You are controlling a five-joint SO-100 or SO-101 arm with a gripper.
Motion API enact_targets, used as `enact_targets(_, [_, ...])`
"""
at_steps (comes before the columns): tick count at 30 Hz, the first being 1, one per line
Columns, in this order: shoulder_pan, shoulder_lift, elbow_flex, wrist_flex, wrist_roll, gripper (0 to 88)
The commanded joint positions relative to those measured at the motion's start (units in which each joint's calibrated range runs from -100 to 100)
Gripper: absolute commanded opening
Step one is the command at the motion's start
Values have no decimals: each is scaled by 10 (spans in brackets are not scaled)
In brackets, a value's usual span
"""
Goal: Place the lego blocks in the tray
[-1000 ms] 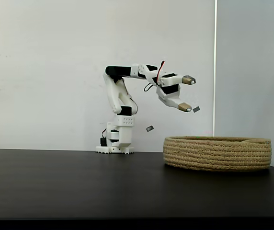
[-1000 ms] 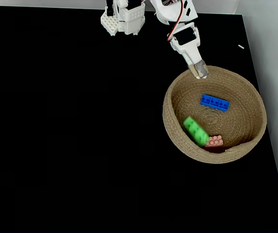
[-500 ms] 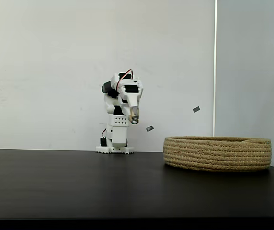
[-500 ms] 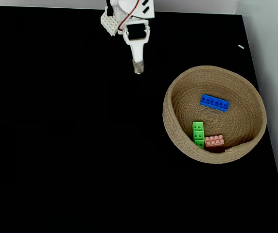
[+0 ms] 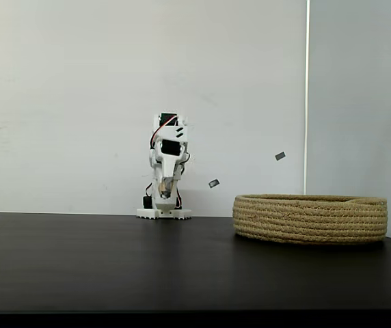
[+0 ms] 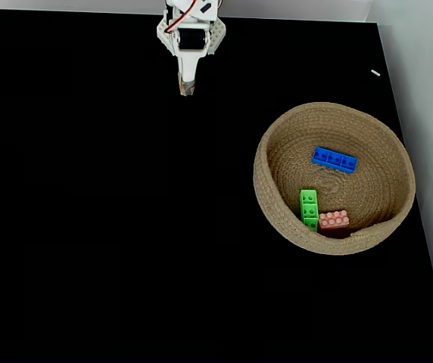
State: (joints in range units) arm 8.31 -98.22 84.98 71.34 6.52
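Gripper [image 6: 187, 90]: fingers pressed together, holding nothing, tip pointed down near the arm's base. Tray [image 6: 273, 203]: rope basket on the black table [image 6: 88, 227], well apart from the fingers. Inside it lay the blue brick [image 6: 334, 159], green brick [image 6: 309, 209] and pink brick [image 6: 334, 220]; green and pink touched.

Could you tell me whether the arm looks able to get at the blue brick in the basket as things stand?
Probably yes: the blue brick lies uncovered in the open-topped basket, apart from the other bricks, and nothing stands between it and the folded-back gripper.
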Motion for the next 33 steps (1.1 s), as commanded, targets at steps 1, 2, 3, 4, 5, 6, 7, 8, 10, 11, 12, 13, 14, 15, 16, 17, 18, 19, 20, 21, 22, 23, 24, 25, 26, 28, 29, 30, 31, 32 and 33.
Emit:
enact_targets(1, [20, -5, 58, -21, 13, 0])
enact_targets(2, [21, -5, 84, -47, 22, 0])
enact_targets(3, [21, -5, 92, -77, 21, 0])
enact_targets(4, [19, -5, 93, -78, 22, 1])
enact_targets(5, [19, -5, 93, -78, 24, 1])
enact_targets(6, [18, -5, 93, -78, 25, 2])
enact_targets(7, [18, -5, 93, -78, 27, 2])
enact_targets(8, [16, -5, 93, -78, 31, 2])
enact_targets(10, [16, -5, 94, -78, 31, 3])
enact_targets(11, [16, -5, 94, -78, 31, 3])
enact_targets(12, [15, -5, 94, -78, 32, 3])
enact_targets(13, [14, -5, 94, -78, 32, 3])
enact_targets(14, [13, -5, 94, -78, 33, 3])
enact_targets(15, [13, -5, 94, -78, 34, 18])
enact_targets(16, [12, -5, 94, -78, 34, 12])
enact_targets(17, [12, -5, 94, -78, 31, 5])
enact_targets(18, [12, -5, 94, -79, 33, 5])
enact_targets(19, [12, -5, 95, -80, 41, 5])
enact_targets(20, [12, -5, 98, -87, 53, 5])
enact_targets(21, [11, -5, 106, -95, 75, 5])
enact_targets(22, [11, -5, 119, -104, 115, 4])
enact_targets(23, [10, -5, 132, -107, 185, 4])
enact_targets(24, [9, -5, 146, -101, 261, 4])
enact_targets(25, [7, -5, 150, -76, 314, 4])
enact_targets(26, [4, -5, 150, -40, 348, 4])
enact_targets(28, [3, -5, 150, -7, 381, 4])
enact_targets(29, [2, -5, 150, 10, 398, 4])
enact_targets(30, [2, -5, 150, 38, 432, 5])
enact_targets(31, [-1, -5, 150, 42, 463, 8])
enact_targets(32, [-4, -5, 150, 42, 453, 8])
enact_targets(33, [-5, -5, 150, 42, 455, 8])
